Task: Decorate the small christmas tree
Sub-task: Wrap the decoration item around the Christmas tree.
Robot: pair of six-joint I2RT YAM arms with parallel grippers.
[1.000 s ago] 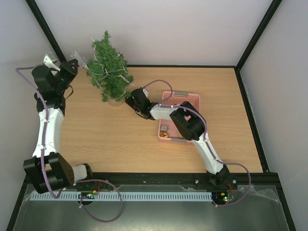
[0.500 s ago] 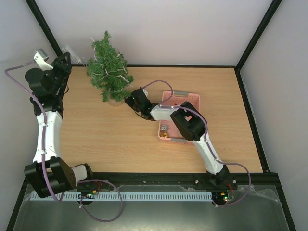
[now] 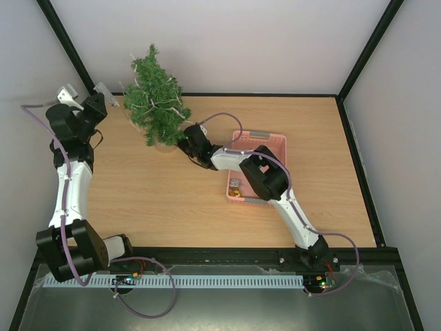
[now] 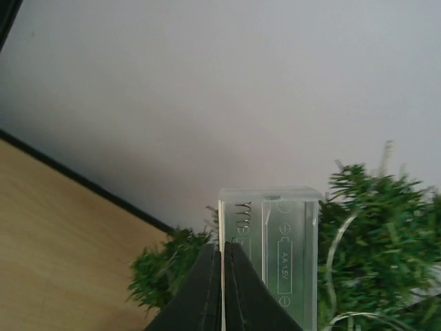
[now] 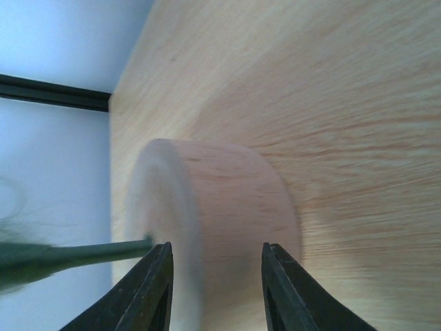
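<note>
Dark green bristly cone, the small christmas tree (image 3: pixel 155 100) stands on the far-left part of the bench (image 3: pixel 151 200), directly ahead of the R claw (image 5: pixel 215 249) and just right of the L claw (image 4: pixel 222 252), w/ branches showing beyond that claw's tips. Its round base (image 5: pixel 220 193) sits between the R claw's jaws, which are part-way closed and look pinched on the base wall, w/ the thin green stem (image 5: pixel 83 256) running off to one side. Prob. it's held that way so the tree can't tip or slide while sth is draped over it. A pale light wire (image 4: pixel 335 248) loops through the branches. The L claw is fully closed, nipping the edge of a clear battery box (image 4: pixel 279 255) marked AA, raised off the bench beside the foliage. That's likely bc the box is the wire's loose end, so carrying it steers the string round the tree. Behind the R claw, back along its arm, lies the pink basket (image 3: pixel 281 146) w/ a couple of small ornaments (image 3: pixel 236 187) inside, in reach for a later pick.
</note>
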